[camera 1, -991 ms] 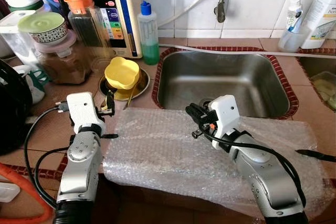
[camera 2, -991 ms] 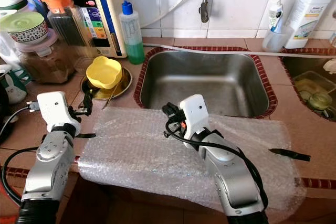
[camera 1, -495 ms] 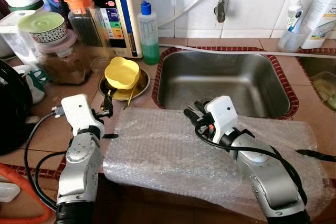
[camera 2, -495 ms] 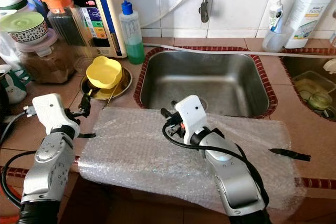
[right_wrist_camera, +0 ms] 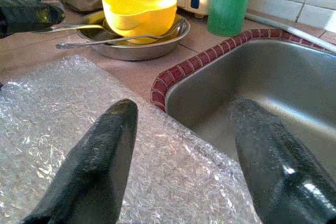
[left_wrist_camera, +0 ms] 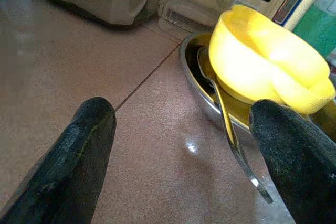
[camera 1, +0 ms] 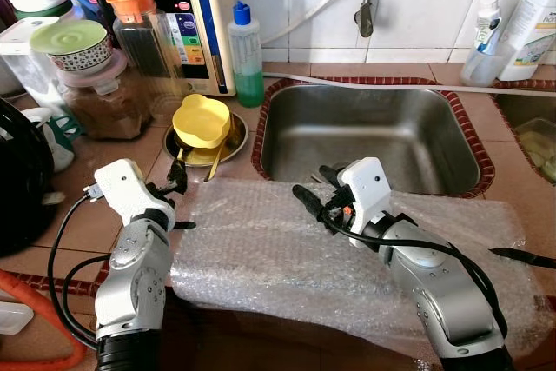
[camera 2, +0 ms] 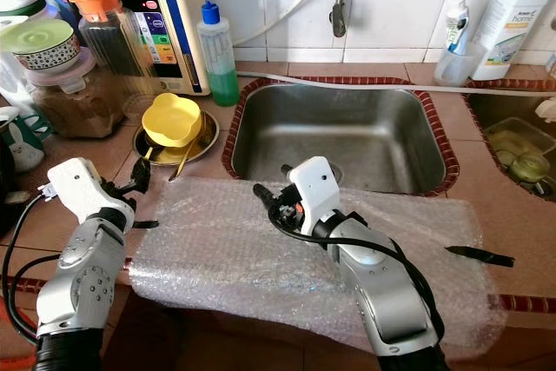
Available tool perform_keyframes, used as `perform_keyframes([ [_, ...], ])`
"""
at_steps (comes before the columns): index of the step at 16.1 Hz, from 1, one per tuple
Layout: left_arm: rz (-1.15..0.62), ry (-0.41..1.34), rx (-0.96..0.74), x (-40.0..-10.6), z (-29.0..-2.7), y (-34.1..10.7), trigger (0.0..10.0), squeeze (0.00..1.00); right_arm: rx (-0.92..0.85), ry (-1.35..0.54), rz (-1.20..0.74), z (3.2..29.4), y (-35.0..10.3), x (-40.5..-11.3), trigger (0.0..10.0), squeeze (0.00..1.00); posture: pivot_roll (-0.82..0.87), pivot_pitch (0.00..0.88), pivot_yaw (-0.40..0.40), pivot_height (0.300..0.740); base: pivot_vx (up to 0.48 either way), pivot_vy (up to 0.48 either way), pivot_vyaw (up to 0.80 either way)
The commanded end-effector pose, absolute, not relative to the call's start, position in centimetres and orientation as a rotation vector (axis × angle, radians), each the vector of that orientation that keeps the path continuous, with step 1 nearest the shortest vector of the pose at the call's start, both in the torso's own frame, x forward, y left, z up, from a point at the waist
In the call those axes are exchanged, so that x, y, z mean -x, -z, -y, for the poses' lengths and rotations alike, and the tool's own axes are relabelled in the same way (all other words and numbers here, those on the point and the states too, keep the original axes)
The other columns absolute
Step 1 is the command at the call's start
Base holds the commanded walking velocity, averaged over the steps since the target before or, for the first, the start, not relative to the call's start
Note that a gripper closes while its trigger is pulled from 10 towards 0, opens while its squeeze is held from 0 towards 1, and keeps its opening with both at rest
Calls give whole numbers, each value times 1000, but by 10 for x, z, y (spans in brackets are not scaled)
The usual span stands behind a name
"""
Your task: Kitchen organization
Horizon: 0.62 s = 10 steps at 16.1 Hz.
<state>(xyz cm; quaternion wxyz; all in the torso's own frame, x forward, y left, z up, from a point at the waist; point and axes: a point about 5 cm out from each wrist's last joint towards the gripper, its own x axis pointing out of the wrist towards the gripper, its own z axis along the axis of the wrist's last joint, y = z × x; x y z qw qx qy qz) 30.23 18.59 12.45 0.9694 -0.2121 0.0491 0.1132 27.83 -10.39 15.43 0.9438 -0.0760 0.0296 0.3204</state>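
Only our left gripper has turned toward the yellow bowl (camera 1: 201, 120) in the last second: it swung closer and our right gripper (camera 1: 317, 195) opened its fingers over the bubble wrap (camera 1: 287, 249), both with fingers apart and holding nothing. We judge a reach is starting. The bowl sits in a metal dish (camera 1: 233, 138) with spoons (left_wrist_camera: 226, 124), left of the sink (camera 1: 369, 132).
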Motion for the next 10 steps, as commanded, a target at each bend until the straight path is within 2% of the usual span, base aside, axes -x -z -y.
perform_keyframes([
  [1,-86,-246,455,-303,-190,-130,10000,0,149,-684,-26,100,-161,-277,10000,1000,-271,56,101,740,0,0,0],
  [2,-93,-245,483,-303,-189,-131,10000,0,149,-707,-25,97,-161,-275,10000,788,-271,55,101,740,0,0,0],
  [3,-98,-245,496,-304,-188,-131,10000,0,152,-716,-24,97,-161,-274,10000,502,-271,55,101,740,0,0,0],
  [4,-113,-241,522,-304,-187,-130,10000,0,152,-731,-26,95,-161,-274,10000,0,-268,55,101,740,0,0,0],
  [8,-141,-240,538,-303,-185,-130,10000,0,165,-741,-16,94,-161,-273,10000,0,-268,54,100,740,0,0,0],
  [10,-56,-234,474,-305,-189,-141,10000,0,196,-716,11,94,-162,-274,10000,0,-270,54,103,740,0,0,0],
])
